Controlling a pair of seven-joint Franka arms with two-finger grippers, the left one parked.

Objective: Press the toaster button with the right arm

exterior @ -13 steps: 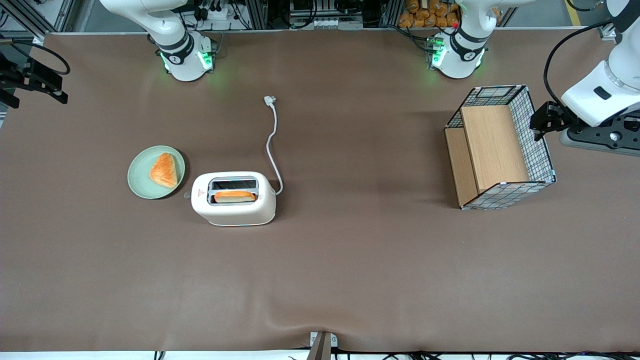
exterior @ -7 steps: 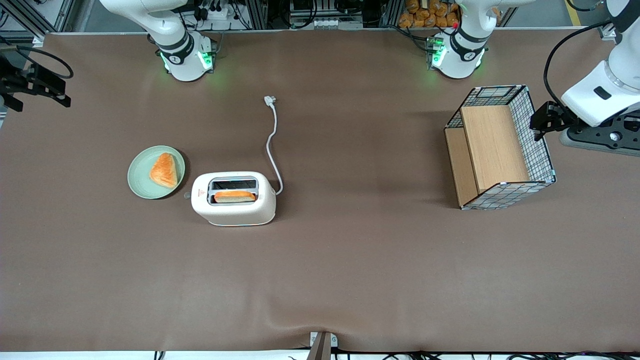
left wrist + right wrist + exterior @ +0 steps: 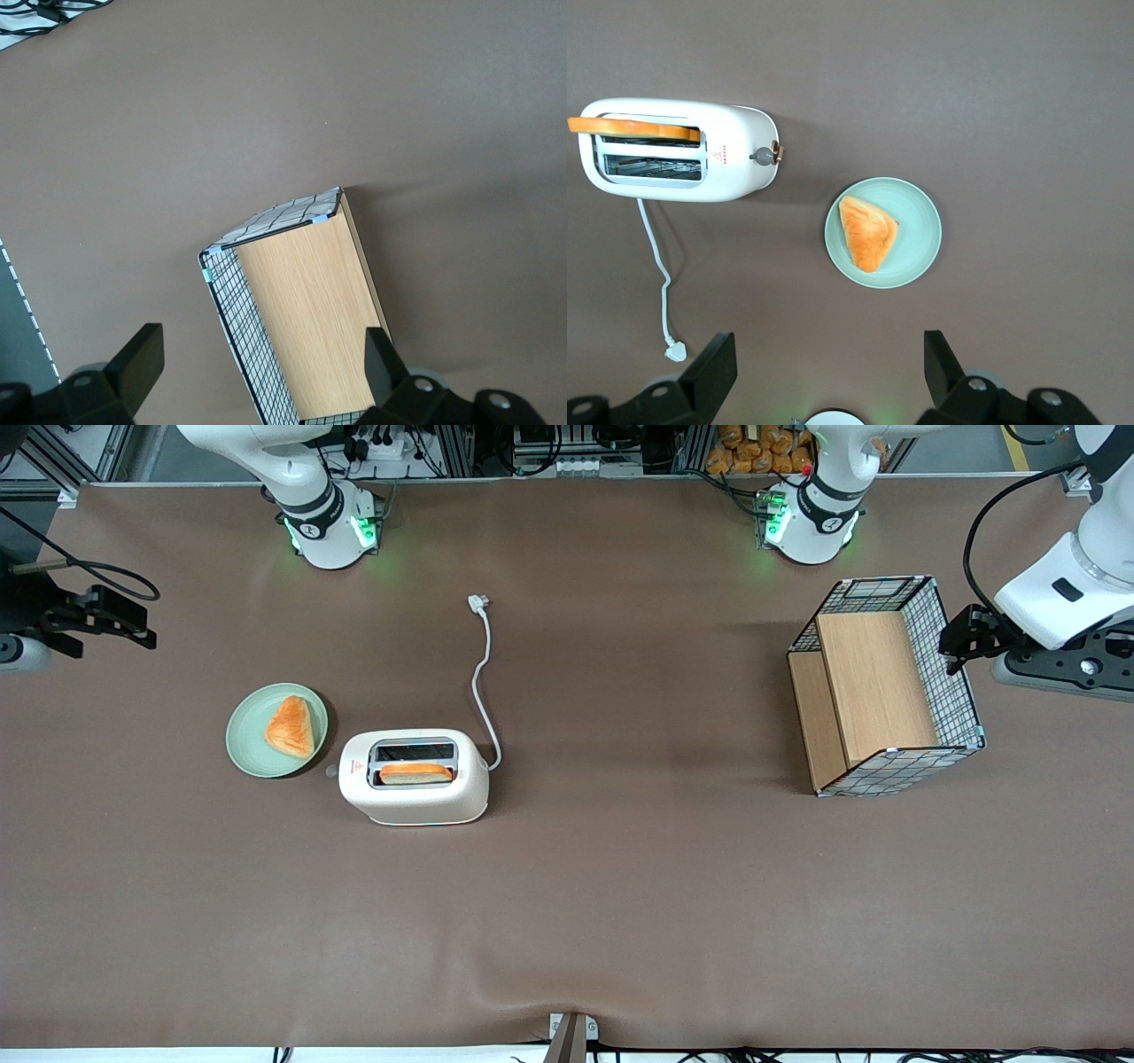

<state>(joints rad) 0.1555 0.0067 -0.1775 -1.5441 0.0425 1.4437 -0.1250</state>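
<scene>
Toast (image 3: 415, 773) sits in one slot of the toaster (image 3: 414, 777), which stands on the brown counter (image 3: 620, 886). The toaster button (image 3: 759, 156) pokes out of the toaster's narrow end, the end facing a green plate (image 3: 249, 751) with a pastry (image 3: 291, 727) on it. The end effector (image 3: 97, 617) hangs high over the counter, well apart from the toaster, with its fingers (image 3: 709, 372) spread wide and holding nothing.

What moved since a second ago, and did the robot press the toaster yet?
Only the gripper moved: it came in over the table's edge at the working arm's end, nearer the front camera, fingers open. It holds nothing and is well short of the toaster button. The toaster, plate and basket stayed put.
</scene>
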